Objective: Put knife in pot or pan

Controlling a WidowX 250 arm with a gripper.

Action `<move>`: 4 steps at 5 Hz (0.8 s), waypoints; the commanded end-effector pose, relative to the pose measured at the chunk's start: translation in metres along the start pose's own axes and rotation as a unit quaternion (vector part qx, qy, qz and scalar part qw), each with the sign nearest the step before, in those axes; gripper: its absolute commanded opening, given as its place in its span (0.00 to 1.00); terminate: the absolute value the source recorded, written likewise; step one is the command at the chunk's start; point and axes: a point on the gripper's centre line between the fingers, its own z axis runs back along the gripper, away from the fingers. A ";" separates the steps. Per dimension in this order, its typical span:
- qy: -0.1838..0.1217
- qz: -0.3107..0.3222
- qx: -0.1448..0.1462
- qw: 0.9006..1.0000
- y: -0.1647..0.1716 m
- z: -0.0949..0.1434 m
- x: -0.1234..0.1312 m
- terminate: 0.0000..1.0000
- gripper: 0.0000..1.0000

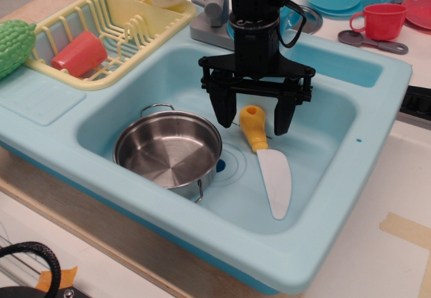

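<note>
The knife point(267, 158) lies flat on the floor of the blue sink point(121, 103), yellow handle toward the back, white blade toward the front. The shiny steel pot point(168, 151) stands empty to its left, with wire loop handles at back and front. My black gripper point(254, 122) hangs open over the knife's handle end, one finger point(225, 112) on its left and the other on its right, tips just above the sink floor. It holds nothing.
A yellow dish rack point(114, 29) with a red cup point(79, 52) sits at the back left, a green toy point(13, 46) beside it. A grey faucet point(214, 5) stands behind the sink. Blue plates, a red mug point(380, 21) and a grey spoon point(370, 41) lie at the back right.
</note>
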 end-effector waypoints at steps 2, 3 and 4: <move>0.008 0.001 -0.023 1.000 0.002 -0.012 0.008 0.00 1.00; 0.011 0.011 -0.027 1.000 0.002 -0.017 0.008 0.00 0.00; 0.023 0.017 -0.024 0.999 0.001 -0.014 0.010 0.00 0.00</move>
